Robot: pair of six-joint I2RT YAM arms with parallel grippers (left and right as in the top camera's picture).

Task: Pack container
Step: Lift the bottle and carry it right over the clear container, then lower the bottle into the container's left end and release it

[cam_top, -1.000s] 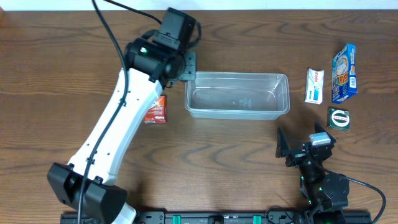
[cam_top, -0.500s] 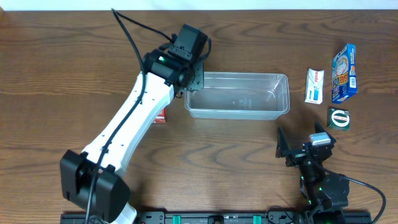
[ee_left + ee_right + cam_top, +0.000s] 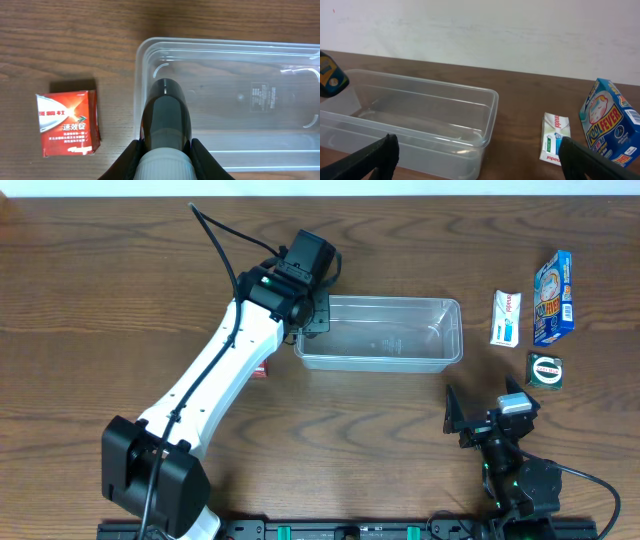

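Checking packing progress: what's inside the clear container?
The container floor shows bare. The left gripper holds a dark bottle over its left end, hiding the floor beneath.

"KOOLFEVER" on blue box (image 3: 612, 125); Chinese characters on red box (image 3: 67, 125)

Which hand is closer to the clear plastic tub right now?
Left. The left hand, gripping a dark bottle, is over the left end of the clear plastic tub; the right hand sits open off its near right corner, apart from it.
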